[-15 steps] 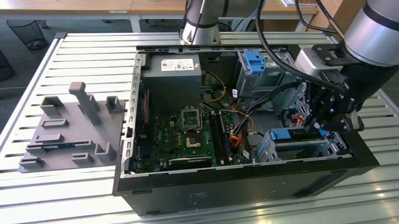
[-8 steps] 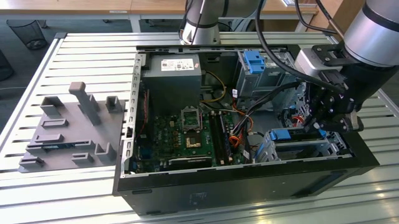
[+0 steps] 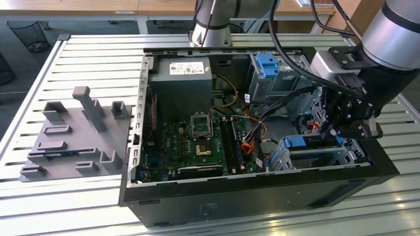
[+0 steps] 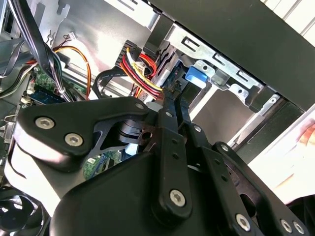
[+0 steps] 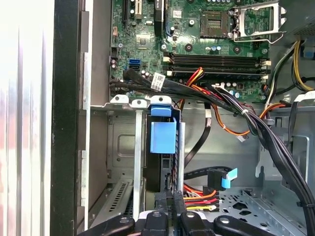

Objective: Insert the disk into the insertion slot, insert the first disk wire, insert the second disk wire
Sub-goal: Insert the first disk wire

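Slatted table, open case, jaws closed at the disk

Slatted metal table [image 3: 78,206] carries the open computer case [image 3: 262,196], with wooden desks [image 3: 98,6] behind the case. A grey fixture [image 3: 72,137] sits beside it on the exterior view's left. Inside the case, black cables [image 5: 256,128] pass the insertion slot [image 5: 123,104], where the disk [image 5: 162,137] sits. The gripper [image 5: 171,204] has its jaws drawn together at the disk's end.

1. An open black computer case [image 3: 262,196] lies on a slatted metal table [image 3: 85,54], with a grey moulded fixture plate [image 3: 72,142] at the exterior view's left.
2. Inside, a low silver sheet-metal drive cage [image 3: 328,157] sits at the exterior view's right of a green motherboard [image 3: 190,142].
3. A black disk [image 3: 296,142] with blue end pieces sits in that cage.
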You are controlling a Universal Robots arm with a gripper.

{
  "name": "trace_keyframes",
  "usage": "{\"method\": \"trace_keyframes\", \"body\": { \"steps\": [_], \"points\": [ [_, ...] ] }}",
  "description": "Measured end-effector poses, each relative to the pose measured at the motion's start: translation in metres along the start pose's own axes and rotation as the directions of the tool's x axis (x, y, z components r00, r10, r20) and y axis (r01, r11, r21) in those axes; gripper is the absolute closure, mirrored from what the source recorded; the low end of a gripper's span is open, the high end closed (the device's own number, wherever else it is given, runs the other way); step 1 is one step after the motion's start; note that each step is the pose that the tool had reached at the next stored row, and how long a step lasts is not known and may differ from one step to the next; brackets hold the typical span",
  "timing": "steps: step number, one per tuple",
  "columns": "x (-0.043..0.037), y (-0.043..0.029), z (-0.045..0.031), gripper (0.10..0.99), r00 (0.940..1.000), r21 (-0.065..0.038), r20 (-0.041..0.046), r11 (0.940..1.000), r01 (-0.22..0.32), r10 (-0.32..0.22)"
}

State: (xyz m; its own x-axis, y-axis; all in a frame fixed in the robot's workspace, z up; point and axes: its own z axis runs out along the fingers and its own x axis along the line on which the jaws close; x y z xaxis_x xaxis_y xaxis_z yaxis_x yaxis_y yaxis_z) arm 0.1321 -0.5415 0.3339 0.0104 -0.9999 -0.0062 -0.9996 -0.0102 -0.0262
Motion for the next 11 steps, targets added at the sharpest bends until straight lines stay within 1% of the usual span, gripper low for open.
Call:
{"method": "trace_keyframes", "body": {
  "steps": [4,8,11],
  "points": [
    [-0.0001,0.0,-0.0007,0.922,1.0,0.0,-0.0003,1.0,-0.005,0.005],
    [-0.0003,0.0,0.0,0.922,0.9996,0.0,-0.0011,0.9996,-0.026,0.026],
    [-0.0012,0.0,0.0008,0.922,0.9995,0.0,-0.001,0.9995,-0.03,0.03]
  ]
}}
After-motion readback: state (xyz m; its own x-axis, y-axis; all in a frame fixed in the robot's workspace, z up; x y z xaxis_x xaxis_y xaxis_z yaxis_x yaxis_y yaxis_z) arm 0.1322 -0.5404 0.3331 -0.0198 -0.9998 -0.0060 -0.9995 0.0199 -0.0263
